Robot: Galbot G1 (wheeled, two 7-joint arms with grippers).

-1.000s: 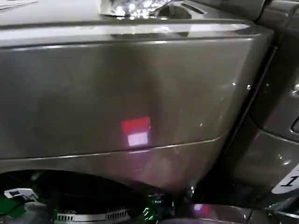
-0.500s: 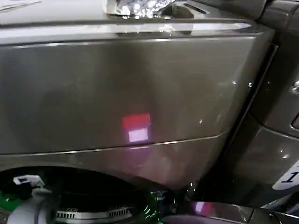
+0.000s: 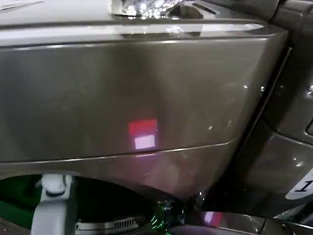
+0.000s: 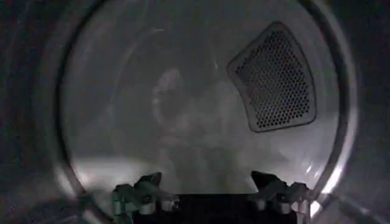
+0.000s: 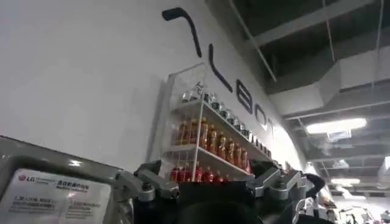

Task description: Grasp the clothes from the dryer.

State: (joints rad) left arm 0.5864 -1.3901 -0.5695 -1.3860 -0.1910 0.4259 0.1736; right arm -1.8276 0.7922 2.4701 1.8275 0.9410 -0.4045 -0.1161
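The dryer [image 3: 146,93] shows its dark grey-bronze front with a small red light [image 3: 143,128] in the head view. At the bottom is the dark drum mouth [image 3: 112,205], and my left arm's white link [image 3: 54,208] reaches into it. My left gripper [image 4: 207,185] is inside the drum, open, with nothing between its fingers. Deep in the drum is a faint pale patch [image 4: 169,97]; I cannot tell whether it is the clothes. My right gripper [image 5: 207,182] is open and empty, held away from the dryer and facing a white wall.
A perforated vent [image 4: 274,79] is set in the drum's back wall. A white "1" sticker [image 3: 304,186] sits on the dark curved panel at the right. The right wrist view holds a shelf of bottles [image 5: 207,146] and an LG label [image 5: 55,195].
The left arm's white link has shifted right in the drum mouth, going further in. The dryer front holds its place.
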